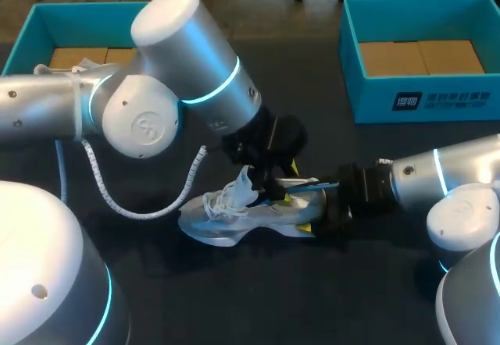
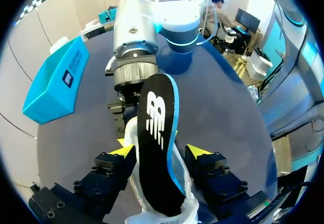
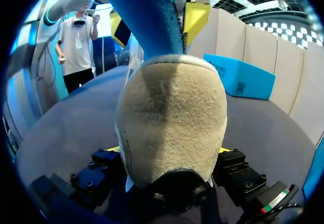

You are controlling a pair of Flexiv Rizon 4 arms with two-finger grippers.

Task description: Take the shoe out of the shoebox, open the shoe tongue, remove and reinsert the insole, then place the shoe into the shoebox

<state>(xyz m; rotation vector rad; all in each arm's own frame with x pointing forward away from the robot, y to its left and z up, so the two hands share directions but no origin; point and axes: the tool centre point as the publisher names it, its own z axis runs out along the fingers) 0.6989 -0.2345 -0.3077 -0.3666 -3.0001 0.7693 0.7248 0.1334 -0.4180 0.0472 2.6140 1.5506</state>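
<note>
Pinching a black, blue-edged foam insole [image 2: 157, 117], the left pincer [image 2: 160, 152] stands over the white mesh sneaker [image 1: 226, 218].
The right pincer [image 3: 169, 150] clamps the sneaker's heel [image 3: 172, 112], its yellow tips mostly hidden.

Even overhead light puts soft glare on the left arm's [image 1: 180, 40] silver shell, and a faint shadow lies under the shoe [image 1: 234, 222] on the dark table [image 1: 258, 298].
</note>
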